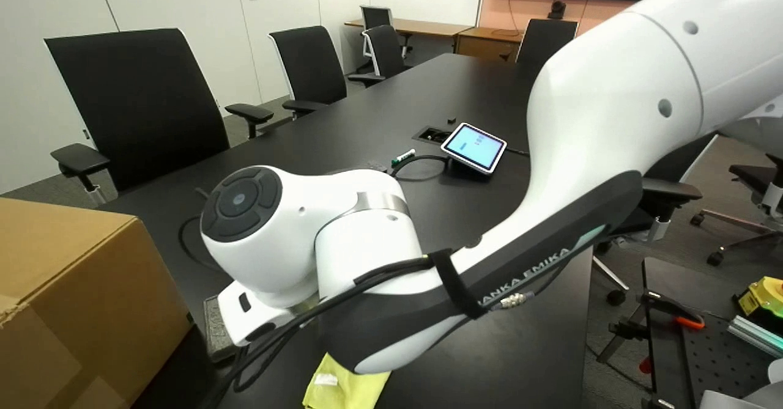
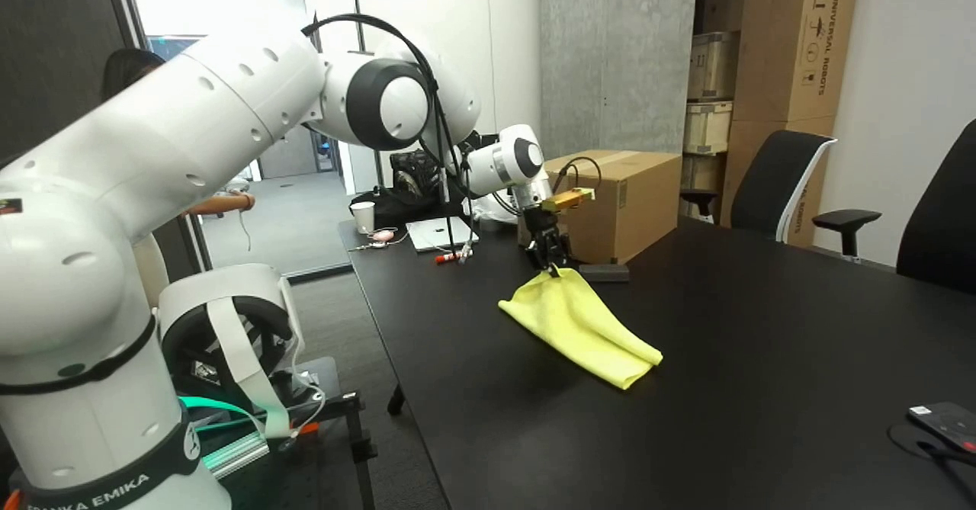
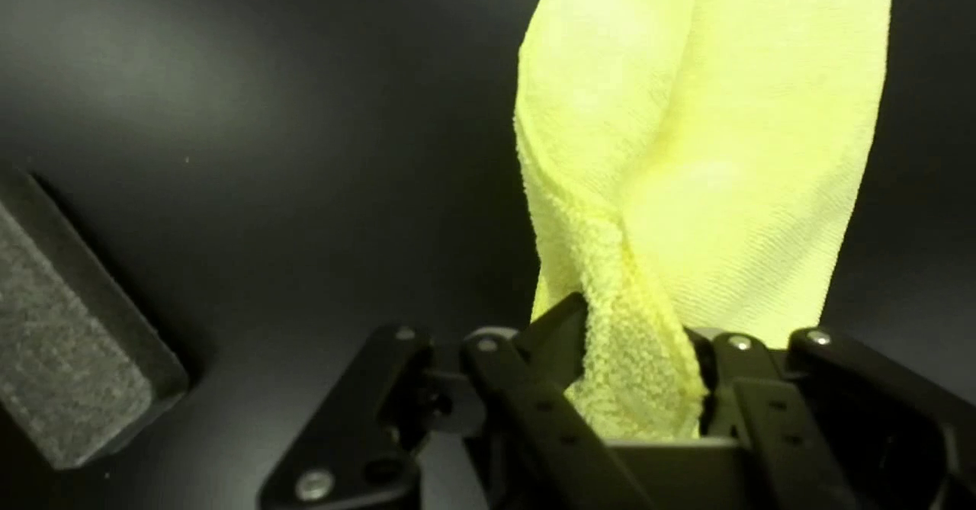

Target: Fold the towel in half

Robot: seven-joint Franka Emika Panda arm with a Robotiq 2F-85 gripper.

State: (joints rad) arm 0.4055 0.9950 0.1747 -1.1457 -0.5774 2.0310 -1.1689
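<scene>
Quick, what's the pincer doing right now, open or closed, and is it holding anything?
Pincer: closed, holding a bunched part of the yellow towel.

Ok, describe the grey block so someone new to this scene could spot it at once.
On the black table, find the big brown cardboard box. In an exterior view, the grey block lies just in front, beside the gripper. Low, mottled and straight-edged, it resembles neither the tall box nor the floppy yellow towel.

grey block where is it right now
The grey block is lower left in the wrist view; in an exterior view it sits right of the gripper, in front of the cardboard box.
</scene>
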